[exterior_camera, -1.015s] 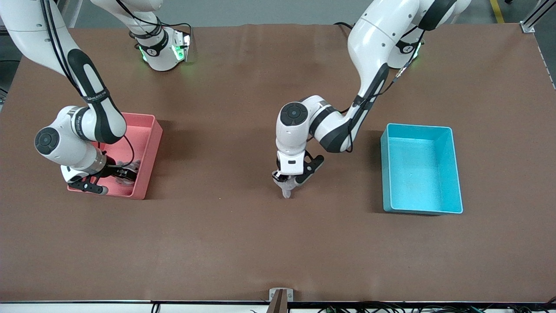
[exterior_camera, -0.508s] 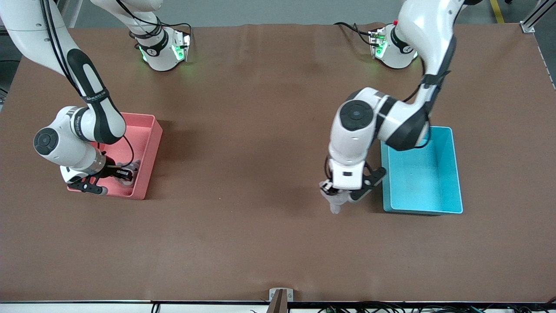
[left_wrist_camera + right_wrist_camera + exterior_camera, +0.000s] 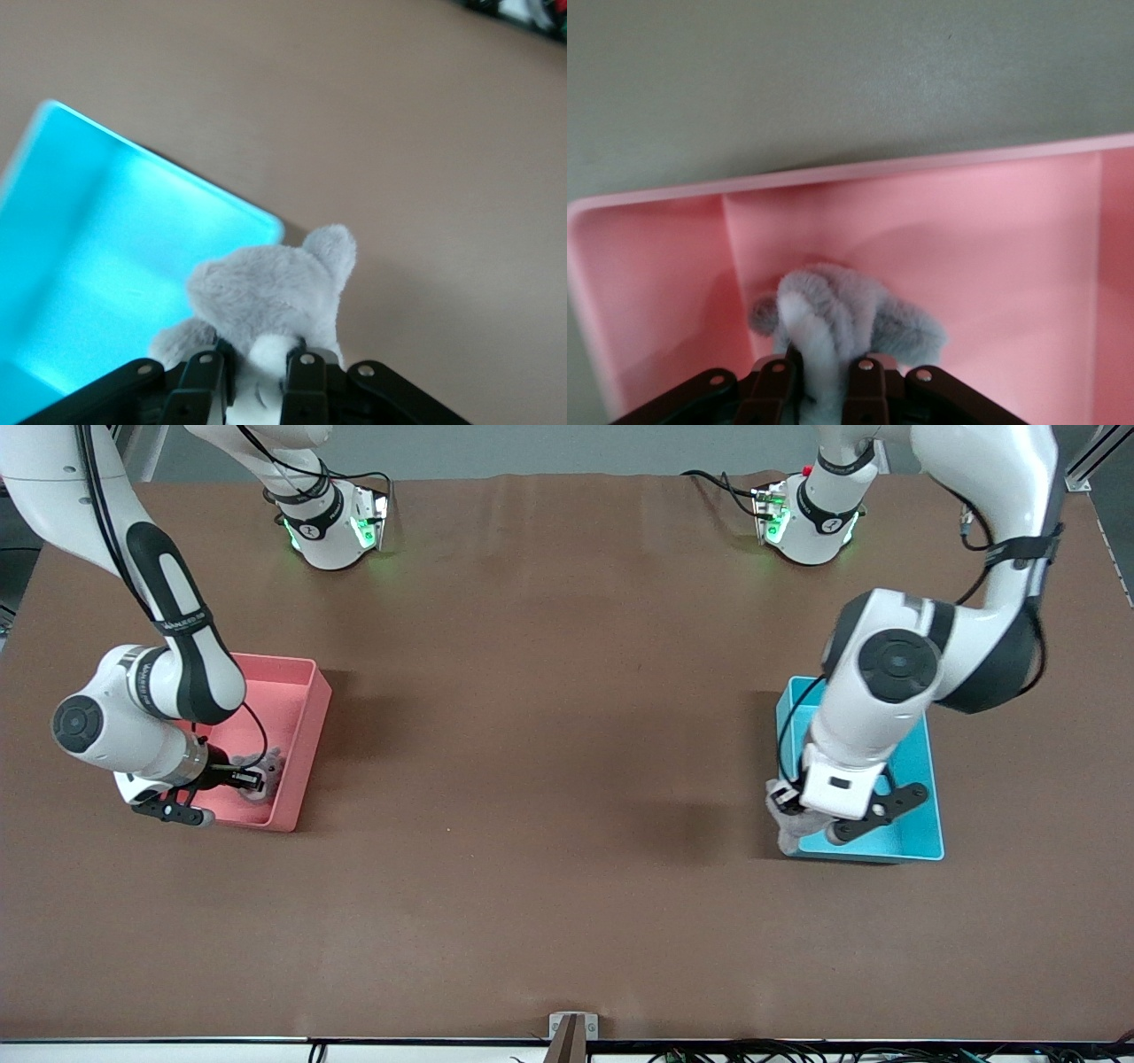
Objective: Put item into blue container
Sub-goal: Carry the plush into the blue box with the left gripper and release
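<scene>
My left end effector (image 3: 802, 815), pinching the grey plush (image 3: 791, 825), has swung from mid-surface to the blue container (image 3: 921, 841) rim; my right end effector (image 3: 252, 781) has clamped a plush (image 3: 833, 319) in the pink bin (image 3: 306, 726).

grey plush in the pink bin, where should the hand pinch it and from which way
Likely from above, across its bunched middle. The grey plush toy lies on the floor of the pink bin, walls on every side, and its soft body squeezes narrow. The right hand is shut on it this way.

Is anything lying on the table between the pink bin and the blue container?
Nothing: the front view shows only bare brown table between the pink bin and the blue container.
</scene>
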Motion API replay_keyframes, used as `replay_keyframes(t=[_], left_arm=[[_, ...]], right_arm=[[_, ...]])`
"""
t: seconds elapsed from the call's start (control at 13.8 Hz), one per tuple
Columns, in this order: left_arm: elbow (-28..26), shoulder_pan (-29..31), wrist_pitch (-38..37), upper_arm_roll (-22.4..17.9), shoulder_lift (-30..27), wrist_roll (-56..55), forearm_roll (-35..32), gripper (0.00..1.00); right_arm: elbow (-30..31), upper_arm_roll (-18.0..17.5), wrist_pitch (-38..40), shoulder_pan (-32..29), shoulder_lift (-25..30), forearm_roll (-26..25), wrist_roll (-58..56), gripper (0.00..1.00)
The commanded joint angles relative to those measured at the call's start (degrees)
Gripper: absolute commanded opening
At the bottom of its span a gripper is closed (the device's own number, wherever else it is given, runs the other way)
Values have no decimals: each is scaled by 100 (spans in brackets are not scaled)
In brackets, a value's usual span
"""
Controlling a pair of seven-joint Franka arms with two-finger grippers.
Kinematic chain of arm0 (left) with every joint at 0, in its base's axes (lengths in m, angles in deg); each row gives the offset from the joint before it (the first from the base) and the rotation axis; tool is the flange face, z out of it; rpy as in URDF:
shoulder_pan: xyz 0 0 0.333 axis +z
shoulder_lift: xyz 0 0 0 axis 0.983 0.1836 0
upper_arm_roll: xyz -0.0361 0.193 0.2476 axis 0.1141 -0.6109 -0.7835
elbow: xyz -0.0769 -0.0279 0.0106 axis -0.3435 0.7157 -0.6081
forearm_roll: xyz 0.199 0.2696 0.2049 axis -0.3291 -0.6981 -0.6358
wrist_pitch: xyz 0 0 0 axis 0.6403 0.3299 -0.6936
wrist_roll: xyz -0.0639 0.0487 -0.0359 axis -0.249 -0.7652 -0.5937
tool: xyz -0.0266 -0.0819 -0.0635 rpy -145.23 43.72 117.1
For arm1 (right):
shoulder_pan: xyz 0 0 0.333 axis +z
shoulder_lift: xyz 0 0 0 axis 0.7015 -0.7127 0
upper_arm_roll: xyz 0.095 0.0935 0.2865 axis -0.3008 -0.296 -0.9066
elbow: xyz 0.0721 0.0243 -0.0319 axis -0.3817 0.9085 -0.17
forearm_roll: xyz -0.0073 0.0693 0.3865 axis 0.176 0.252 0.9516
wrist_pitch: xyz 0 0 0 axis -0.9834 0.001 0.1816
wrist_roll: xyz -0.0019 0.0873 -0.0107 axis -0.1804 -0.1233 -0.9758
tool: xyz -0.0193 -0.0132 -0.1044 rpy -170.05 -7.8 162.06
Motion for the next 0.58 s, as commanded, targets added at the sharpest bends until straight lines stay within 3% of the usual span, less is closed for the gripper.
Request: replay_keyframes(t=[0.0,0.22,0.51], left_arm=[[-300,544,-251,69,-278,1180,117,0],[-494,1054,-251,69,-261,2060,117,0],[-853,1380,-33,61,-68,2414,117,1]], right_arm=[[-955,14,1623,-55,260,-16,-74,1],[-2100,-12,3191,103,261,-149,529,1],[-2226,-56,3502,1033,621,-26,2418,1]])
